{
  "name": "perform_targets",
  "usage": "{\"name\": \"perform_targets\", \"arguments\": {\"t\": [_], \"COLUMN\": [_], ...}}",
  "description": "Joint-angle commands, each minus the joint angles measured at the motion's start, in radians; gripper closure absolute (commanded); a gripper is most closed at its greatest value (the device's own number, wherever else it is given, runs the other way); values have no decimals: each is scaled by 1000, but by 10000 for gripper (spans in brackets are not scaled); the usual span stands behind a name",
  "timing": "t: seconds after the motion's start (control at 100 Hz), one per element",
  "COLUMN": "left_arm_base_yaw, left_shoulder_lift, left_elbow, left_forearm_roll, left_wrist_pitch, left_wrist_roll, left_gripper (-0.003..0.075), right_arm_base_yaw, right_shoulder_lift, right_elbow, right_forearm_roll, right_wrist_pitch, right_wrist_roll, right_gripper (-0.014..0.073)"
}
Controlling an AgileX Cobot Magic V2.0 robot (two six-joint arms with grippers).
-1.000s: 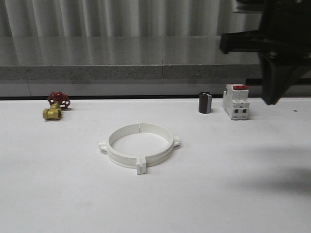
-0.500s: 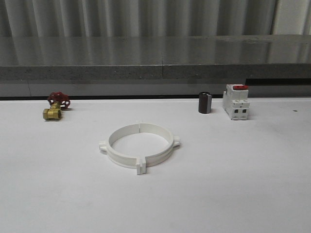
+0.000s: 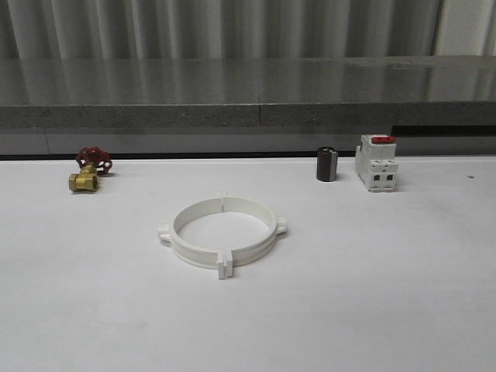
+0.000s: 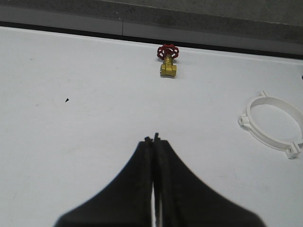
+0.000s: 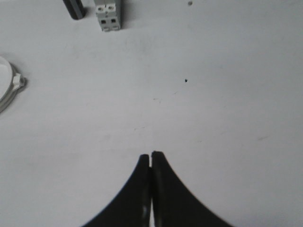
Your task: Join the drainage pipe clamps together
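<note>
The left pincer [image 4: 154, 139] and right pincer [image 5: 151, 155] are both hanging clenched and empty over bare bench [image 3: 372, 294]. Well ahead of them, between the two, the pipe clamps [image 3: 222, 232] are lying joined as a ring. They look light, stiff and slick; the side tabs are offering the best hold.

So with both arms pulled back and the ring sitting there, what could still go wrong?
1. The two clamp halves form a ring, but a seam shows at the far joint; whether they are locked cannot be told, so they may part if lifted.
2. Both the left gripper and right gripper have their jaws shut, so a re-grasp needs opening first.
</note>
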Motion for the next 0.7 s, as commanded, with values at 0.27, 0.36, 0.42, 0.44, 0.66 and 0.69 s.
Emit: {"name": "perform_targets", "arguments": {"t": [0.27,0.36,0.42,0.44,0.66,0.69], "left_arm_base_yaw": [0,0,0,0,0,0], "left_shoulder_lift": [11,11,11,11,11,11], "left_elbow": [-27,-27,-27,-27,-27,-27], "left_forearm_roll": [8,8,8,8,8,8], "left_wrist_pitch": [-75,-75,-75,-75,-75,-75], "left_wrist_roll": [-1,-1,-1,-1,-1,-1], "left_gripper": [740,740,740,740,740,740], "right_arm_base_yaw": [-8,-8,-8,-8,-82,-94], "right_shoulder_lift": [-281,-334,-370,-381,-427,-427], "right_elbow": [102,127,152,164,326,354], "right_forearm_roll": [-107,-139,-148,-153,-153,-120], "right_wrist_pitch": [-194,-196,-211,-223,-559,-610], "right_wrist_roll": [5,6,6,6,-26,-57], "right_gripper": [660,660,660,660,660,660]}}
